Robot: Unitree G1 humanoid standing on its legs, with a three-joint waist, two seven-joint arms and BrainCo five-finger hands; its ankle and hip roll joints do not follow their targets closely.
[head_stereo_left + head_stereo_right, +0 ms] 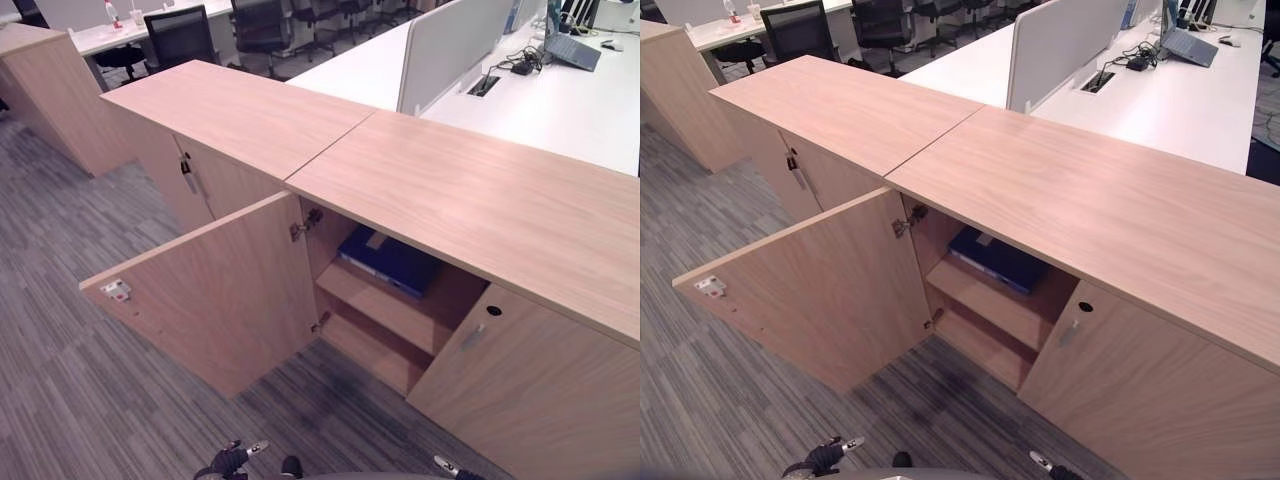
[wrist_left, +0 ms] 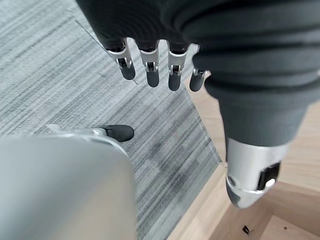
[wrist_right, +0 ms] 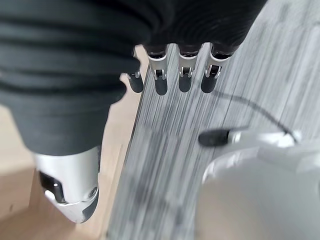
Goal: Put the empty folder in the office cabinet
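Both hands hang empty near the floor, left hand (image 2: 150, 60) and right hand (image 3: 172, 70) with fingers relaxed and straight. Folder (image 1: 392, 260) lies flat on the cabinet's (image 1: 470, 200) upper shelf, behind the open door (image 1: 215, 290). Judging by this, closing the door calls for a flat push near its free edge.

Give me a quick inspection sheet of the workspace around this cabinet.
Surface: cabinet top bare.
Job's things: blue folder lies flat on the upper shelf; cabinet door swung open.
Clutter: nothing seen.
Hands: left hand and right hand hang low over the carpet, fingers relaxed, holding nothing.
Cables: dark cables on the white desk by a laptop.
Surroundings: grey carpet, office chairs, white divider.
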